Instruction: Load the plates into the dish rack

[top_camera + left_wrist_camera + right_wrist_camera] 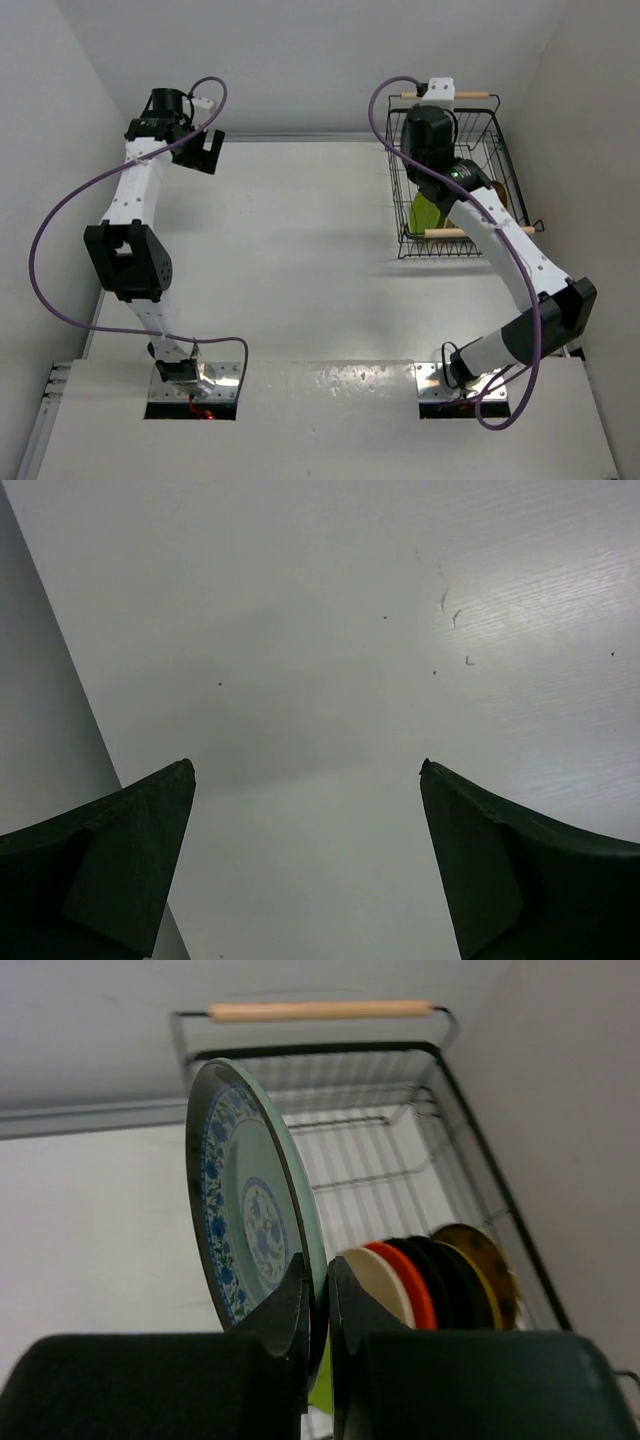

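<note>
Right wrist: right hand (318, 1295) pinching teal plate (245, 1210) over dish rack (320, 1009), racked plates (425, 1280) beside; left hand (305, 770) spread.

Top view: the right arm (500, 235) covers most of the dish rack (497, 140); the lime green plate (424, 214) shows only partly. Right wrist view: the right gripper (318, 1280) hides the lower rims of the teal plate (245, 1210) and the racked plates (405, 1285). Left wrist view: the bottom edge cuts off the 2 left fingers (110, 870).
</note>
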`<action>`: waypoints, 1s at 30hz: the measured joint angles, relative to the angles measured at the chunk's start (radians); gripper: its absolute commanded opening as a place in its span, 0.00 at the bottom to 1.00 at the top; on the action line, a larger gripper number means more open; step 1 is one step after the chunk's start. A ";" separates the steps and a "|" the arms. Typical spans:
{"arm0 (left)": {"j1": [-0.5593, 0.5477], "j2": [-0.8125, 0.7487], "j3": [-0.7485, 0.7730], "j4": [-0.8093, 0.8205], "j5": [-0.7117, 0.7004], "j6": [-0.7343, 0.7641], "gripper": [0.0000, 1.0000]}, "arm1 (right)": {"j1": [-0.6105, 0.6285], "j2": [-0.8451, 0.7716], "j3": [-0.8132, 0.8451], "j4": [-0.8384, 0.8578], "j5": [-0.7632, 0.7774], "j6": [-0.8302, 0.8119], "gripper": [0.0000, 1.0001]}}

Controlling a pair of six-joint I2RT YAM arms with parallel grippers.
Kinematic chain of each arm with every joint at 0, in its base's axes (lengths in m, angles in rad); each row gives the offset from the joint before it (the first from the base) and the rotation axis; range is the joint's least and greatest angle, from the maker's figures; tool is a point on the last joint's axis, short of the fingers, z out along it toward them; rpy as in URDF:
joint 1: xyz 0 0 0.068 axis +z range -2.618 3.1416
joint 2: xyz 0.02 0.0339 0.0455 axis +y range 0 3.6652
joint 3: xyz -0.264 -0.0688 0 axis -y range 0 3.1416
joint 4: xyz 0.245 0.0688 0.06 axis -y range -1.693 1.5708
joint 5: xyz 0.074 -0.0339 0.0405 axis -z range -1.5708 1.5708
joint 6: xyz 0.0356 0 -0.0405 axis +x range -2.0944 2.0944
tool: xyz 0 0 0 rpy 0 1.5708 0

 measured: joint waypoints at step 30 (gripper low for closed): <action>-0.001 0.000 -0.056 0.009 -0.030 -0.018 1.00 | -0.108 0.161 -0.357 -0.008 -0.002 0.067 0.00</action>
